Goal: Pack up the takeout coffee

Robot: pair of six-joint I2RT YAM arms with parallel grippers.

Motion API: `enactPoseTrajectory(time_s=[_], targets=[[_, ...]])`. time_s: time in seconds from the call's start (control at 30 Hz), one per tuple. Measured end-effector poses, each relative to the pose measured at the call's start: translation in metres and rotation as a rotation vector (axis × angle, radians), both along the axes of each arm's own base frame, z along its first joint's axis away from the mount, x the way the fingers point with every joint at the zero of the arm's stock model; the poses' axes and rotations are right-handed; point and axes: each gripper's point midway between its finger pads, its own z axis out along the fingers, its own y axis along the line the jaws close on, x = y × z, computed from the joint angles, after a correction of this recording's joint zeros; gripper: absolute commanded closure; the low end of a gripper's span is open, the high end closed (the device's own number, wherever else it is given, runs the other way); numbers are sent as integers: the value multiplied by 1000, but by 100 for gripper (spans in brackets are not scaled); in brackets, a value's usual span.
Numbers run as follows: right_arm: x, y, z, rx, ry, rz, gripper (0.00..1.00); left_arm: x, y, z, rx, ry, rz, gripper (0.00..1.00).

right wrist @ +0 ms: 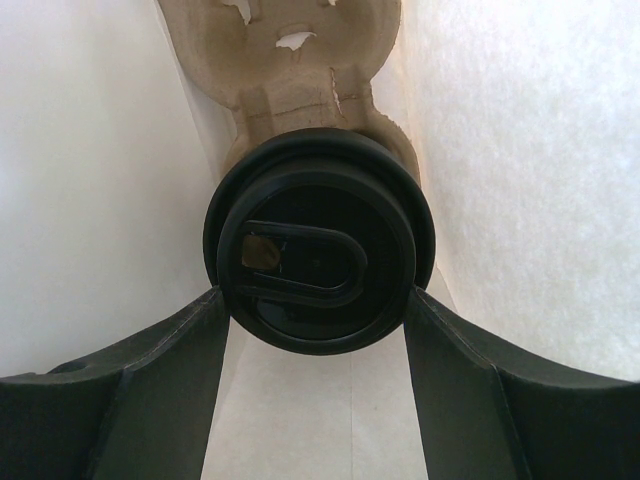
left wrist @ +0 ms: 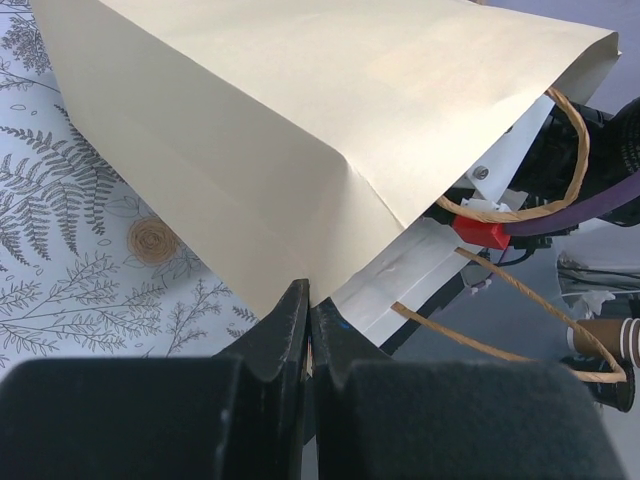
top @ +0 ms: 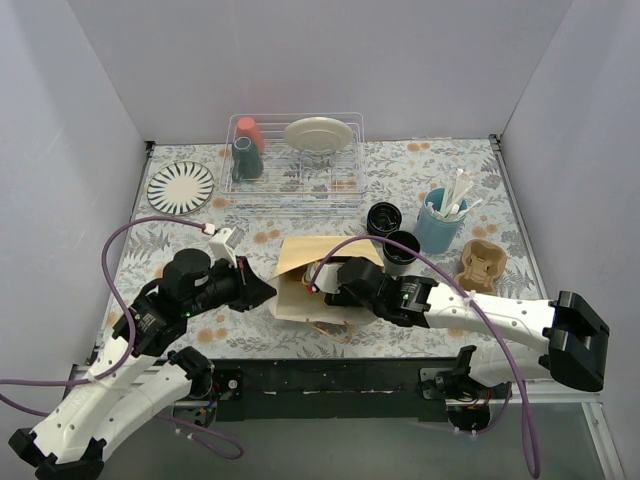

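The brown paper bag (top: 298, 272) stands upright mid-table, mouth up. My left gripper (left wrist: 308, 300) is shut on the bag's (left wrist: 300, 120) top rim, pinching the paper. My right gripper (right wrist: 315, 300) reaches inside the bag, and its fingers (right wrist: 180, 370) press both sides of a black takeout coffee cup (right wrist: 318, 250) with a ringed lid. That cup rests in a pulp carrier (right wrist: 300, 70) deep in the bag. In the top view the right gripper's fingers are hidden by the bag. Two more black cups (top: 384, 217) (top: 401, 247) stand on the table right of the bag.
A light-blue cup of white sticks (top: 440, 225) and a brown pulp carrier (top: 480, 263) stand at the right. A wire dish rack (top: 340, 185) at the back holds teal and red tumblers and a plate. A striped plate (top: 181, 186) lies back left.
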Motion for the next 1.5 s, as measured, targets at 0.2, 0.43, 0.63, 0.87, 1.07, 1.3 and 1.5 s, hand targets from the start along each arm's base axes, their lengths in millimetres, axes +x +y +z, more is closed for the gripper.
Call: enactPoseTrajectory(time_s=[0.2, 0.43, 0.63, 0.87, 1.07, 1.3, 1.5], targets=[[4, -1, -2, -4, -1, -15, 55, 2, -1, -2, 7, 10, 0, 100], [6, -4, -3, -3, -1, -31, 55, 5, -3, 2, 13, 10, 1, 100], [11, -4, -9, -15, 4, -52, 53, 6, -4, 1, 17, 17, 1, 100], [20, -5, -19, -33, 14, -93, 51, 8, -5, 3, 14, 24, 5, 100], [25, -5, -21, -32, 18, -110, 50, 7, -6, 3, 7, 33, 10, 100], [29, -4, -23, -14, 24, -122, 50, 7, -6, 3, 3, 39, 14, 100], [32, -2, -25, -6, 24, -126, 47, 8, -6, 3, 0, 42, 17, 100]])
